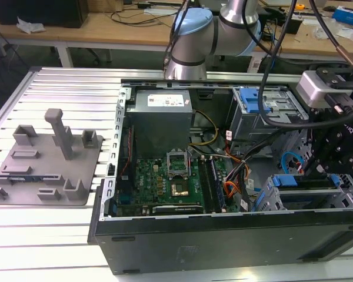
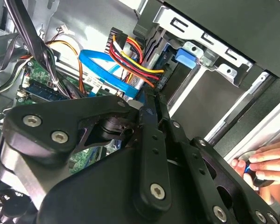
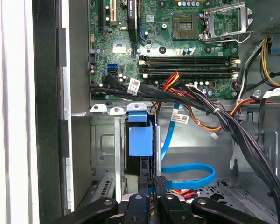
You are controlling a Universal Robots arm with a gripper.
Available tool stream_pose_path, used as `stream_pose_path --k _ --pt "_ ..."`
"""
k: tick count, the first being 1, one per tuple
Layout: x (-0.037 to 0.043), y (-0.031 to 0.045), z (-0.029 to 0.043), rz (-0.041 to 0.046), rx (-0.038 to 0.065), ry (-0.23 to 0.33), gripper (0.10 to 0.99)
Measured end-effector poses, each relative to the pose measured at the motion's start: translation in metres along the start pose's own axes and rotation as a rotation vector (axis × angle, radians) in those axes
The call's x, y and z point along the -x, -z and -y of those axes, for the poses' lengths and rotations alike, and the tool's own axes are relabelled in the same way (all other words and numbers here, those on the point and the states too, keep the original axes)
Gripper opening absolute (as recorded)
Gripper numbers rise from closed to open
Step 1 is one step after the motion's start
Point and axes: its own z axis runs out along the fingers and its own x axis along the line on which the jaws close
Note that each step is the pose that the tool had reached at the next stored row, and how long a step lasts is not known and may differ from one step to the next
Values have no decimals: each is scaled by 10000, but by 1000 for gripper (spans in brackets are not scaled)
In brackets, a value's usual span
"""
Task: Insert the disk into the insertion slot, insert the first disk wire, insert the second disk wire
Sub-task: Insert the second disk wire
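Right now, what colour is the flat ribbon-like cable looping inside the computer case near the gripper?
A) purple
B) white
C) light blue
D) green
C: the flat cable curling along the case floor just beyond the gripper is light blue in both wrist views.
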Motion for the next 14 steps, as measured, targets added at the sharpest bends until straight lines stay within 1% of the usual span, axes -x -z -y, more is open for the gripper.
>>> stream_pose_path --k 3,8,10,11,12,13,14 --pt "0 -12 0 0 1 0 161" --pt "-9 -71 -1 -13 8 0 161" --pt "-8 -81 -1 1 11 0 161" --pt "-7 -80 -1 24 12 0 227" --pt "-8 -63 -1 22 11 0 227" --pt "-9 -28 0 6 10 1 227" --pt "-9 25 0 2 10 1 294"
